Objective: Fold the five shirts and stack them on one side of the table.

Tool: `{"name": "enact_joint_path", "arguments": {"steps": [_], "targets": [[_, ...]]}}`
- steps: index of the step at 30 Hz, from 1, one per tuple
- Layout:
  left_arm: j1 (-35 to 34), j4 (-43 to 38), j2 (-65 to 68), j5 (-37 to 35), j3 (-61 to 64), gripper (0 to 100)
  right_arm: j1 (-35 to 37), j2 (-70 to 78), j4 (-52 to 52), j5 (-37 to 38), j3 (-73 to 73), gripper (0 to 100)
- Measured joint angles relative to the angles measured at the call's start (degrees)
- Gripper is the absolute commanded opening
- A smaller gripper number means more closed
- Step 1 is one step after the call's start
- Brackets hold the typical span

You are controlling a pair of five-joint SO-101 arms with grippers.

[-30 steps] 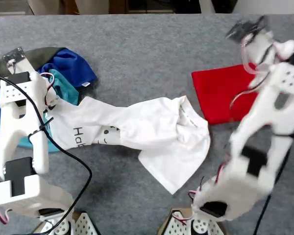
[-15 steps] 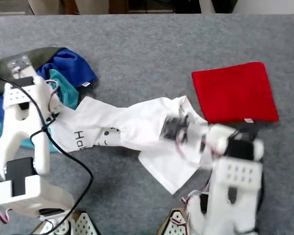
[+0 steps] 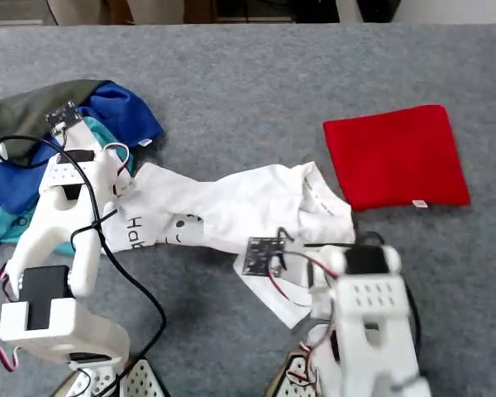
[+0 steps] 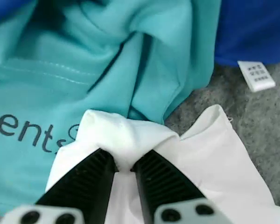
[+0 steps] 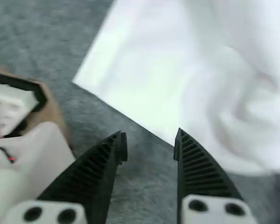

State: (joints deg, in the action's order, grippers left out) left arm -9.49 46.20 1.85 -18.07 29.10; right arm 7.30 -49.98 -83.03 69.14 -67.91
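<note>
A white shirt [image 3: 231, 211] lies crumpled across the middle of the grey table. My left gripper [image 4: 123, 163] is shut on a bunched fold at the shirt's left end, beside the teal shirt [image 4: 107, 70]; in the high view the left gripper [image 3: 116, 184] sits at the edge of the shirt pile. My right gripper [image 5: 149, 149] is open just above the table, at the white shirt's [image 5: 177, 70] near edge. A folded red shirt [image 3: 394, 155] rests flat at the right. Blue [image 3: 116, 112], teal [image 3: 8, 223] and dark green [image 3: 33, 103] shirts are heaped at the left.
The right arm's body [image 3: 364, 306] covers the table's front near the white shirt's lower flap. A blue shirt's white label [image 4: 255, 75] lies on the grey cloth. The arm bases [image 3: 306, 380] stand at the front edge. Bare table stretches along the back.
The right arm has swung from the red shirt at the back right down to the white shirt's near edge. The left gripper has shifted slightly right, still holding the shirt's end.
</note>
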Motion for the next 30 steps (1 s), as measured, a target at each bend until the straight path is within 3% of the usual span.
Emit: {"name": "enact_joint_path", "arguments": {"steps": [3,7,16,30], "targets": [[0.18,-0.26,0.00,-1.23,0.26,2,3.60,10.11,3.52,-0.79,0.00,17.8],[0.18,-0.26,0.00,-1.49,0.26,2,8.35,12.40,9.32,-1.05,-3.52,17.8],[0.18,-0.26,0.00,-1.49,0.26,2,13.27,-1.41,14.51,3.34,-12.57,18.0],[0.18,-0.26,0.00,-1.49,0.26,2,16.62,-18.81,10.02,4.22,-13.54,18.1]]}}
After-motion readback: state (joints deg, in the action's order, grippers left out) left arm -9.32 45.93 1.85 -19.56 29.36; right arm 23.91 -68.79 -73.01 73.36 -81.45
